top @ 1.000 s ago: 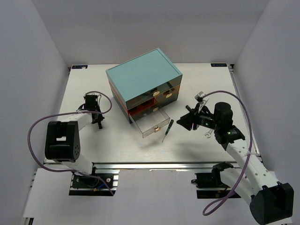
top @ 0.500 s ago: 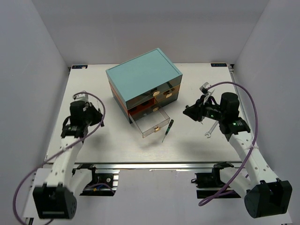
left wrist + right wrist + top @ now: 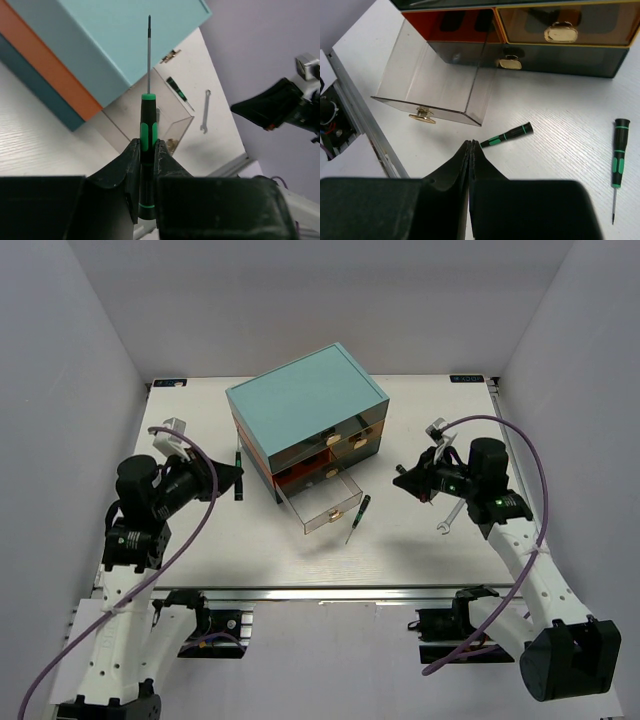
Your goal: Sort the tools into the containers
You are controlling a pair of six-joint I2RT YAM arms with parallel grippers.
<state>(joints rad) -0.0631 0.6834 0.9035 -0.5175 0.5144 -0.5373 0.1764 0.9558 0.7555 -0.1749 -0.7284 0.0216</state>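
My left gripper [image 3: 230, 478] [image 3: 146, 145] is shut on the green-black handle of a screwdriver [image 3: 148, 125] [image 3: 239, 472], held off the table left of the teal-topped chest [image 3: 305, 400] with its thin shaft pointing away from the wrist. The chest's middle-row left clear drawer [image 3: 322, 502] [image 3: 435, 85] stands pulled out. A smaller screwdriver [image 3: 357, 517] [image 3: 507, 135] lies on the table beside that drawer's front. Another screwdriver [image 3: 619, 160] lies further right in the right wrist view. The silver wrench [image 3: 449, 517] [image 3: 205, 111] rests beneath my right arm. My right gripper [image 3: 402, 481] [image 3: 470, 144] hovers shut and empty.
The chest's other drawers [image 3: 560, 25] are closed, with gold knobs. White walls enclose the table [image 3: 250, 550] on three sides. The near aluminium rail [image 3: 330, 592] runs along the front edge.
My left arm has risen and drawn back from the table, carrying the screwdriver. My right gripper's jaws have closed on nothing while hovering in about the same place.
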